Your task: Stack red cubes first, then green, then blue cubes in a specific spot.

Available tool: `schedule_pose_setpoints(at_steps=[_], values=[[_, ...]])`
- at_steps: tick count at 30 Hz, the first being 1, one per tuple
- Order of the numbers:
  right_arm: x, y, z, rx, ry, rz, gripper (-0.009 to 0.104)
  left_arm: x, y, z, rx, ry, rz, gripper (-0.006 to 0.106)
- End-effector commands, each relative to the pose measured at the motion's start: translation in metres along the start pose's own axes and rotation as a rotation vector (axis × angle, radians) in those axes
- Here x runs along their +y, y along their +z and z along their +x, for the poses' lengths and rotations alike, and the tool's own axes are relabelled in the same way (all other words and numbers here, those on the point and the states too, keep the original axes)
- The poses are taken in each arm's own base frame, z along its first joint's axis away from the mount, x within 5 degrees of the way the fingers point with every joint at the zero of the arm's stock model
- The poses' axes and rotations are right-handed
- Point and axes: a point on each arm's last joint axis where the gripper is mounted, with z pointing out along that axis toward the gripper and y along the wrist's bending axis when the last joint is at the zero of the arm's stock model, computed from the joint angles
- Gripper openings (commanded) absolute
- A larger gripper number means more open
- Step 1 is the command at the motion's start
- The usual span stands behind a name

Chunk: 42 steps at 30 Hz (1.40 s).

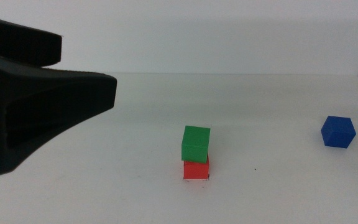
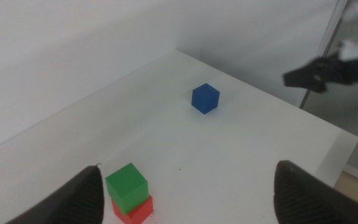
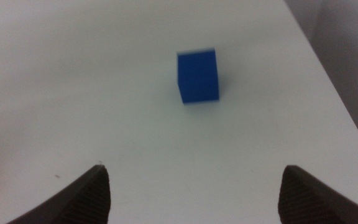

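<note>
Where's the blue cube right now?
In the middle view the blue cube sits alone on the table's right side, well apart from the green cube stacked on the red cube near the centre.

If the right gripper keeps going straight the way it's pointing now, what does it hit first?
Most likely the blue cube. It sits ahead of the open right gripper, roughly centred between the jaws, with only bare white table between. How far off it is cannot be judged.

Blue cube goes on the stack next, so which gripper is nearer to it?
Probably the right gripper: it is open, facing the blue cube on the table's right side. The left gripper, open, hangs above the green cube on the red cube.
</note>
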Motion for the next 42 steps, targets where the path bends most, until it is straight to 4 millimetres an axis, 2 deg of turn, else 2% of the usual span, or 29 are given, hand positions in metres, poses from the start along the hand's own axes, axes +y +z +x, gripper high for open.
schedule_pose_setpoints(at_steps=[1,4,9,11,17,22,25,30,31,32,35,37,38,39,42], values=[[0.002,0.014,-0.018,0.079,-0.031,0.031,0.093,0.0,-0.001,-0.001,-0.014,-0.001,0.001,0.094],[0.005,0.042,-0.029,0.177,-0.03,0.047,0.093,0.0,-0.001,-0.001,-0.014,-0.001,0.001,0.094],[0.01,0.084,-0.053,0.235,-0.083,0.068,0.093,0.0,-0.001,-0.001,-0.016,0.001,0.0,0.094],[0.012,0.106,-0.067,0.288,-0.116,0.088,0.093,0.0,-0.001,-0.001,-0.016,0.001,0.0,0.094],[0.018,0.18,-0.095,0.476,-0.168,0.118,0.093,0.0,-0.001,-0.001,-0.016,0.003,-0.003,0.094],[0.019,0.235,-0.097,0.546,-0.193,0.122,0.093,0.0,-0.001,-0.001,-0.016,0.005,-0.005,0.094],[0.019,0.259,-0.094,0.565,-0.194,0.123,0.093,0.0,-0.001,-0.001,-0.016,0.005,-0.005,0.094],[0.017,0.293,-0.08,0.613,-0.186,0.13,0.092,0.0,-0.001,-0.001,-0.016,0.005,-0.005,0.094],[0.016,0.302,-0.072,0.639,-0.187,0.133,0.086,0.0,-0.001,-0.001,-0.016,0.005,-0.005,0.094],[0.016,0.304,-0.071,0.64,-0.187,0.132,0.08,0.0,-0.001,-0.001,-0.016,0.005,-0.005,0.094],[0.016,0.301,-0.074,0.626,-0.191,0.132,0.039,0.0,-0.001,-0.001,-0.016,0.005,-0.005,0.094],[0.021,0.288,-0.085,0.591,-0.186,0.122,0.011,0.0,-0.001,-0.001,-0.016,0.005,-0.005,0.094],[0.027,0.279,-0.091,0.579,-0.195,0.115,0.003,0.0,-0.001,-0.001,-0.016,0.005,-0.005,0.094],[0.036,0.265,-0.098,0.566,-0.208,0.103,-0.001,0.0,-0.001,-0.001,-0.016,0.005,-0.005,0.094],[0.079,0.209,-0.116,0.502,-0.238,0.06,-0.001,0.0,-0.001,-0.001,-0.016,0.005,-0.005,0.094]])
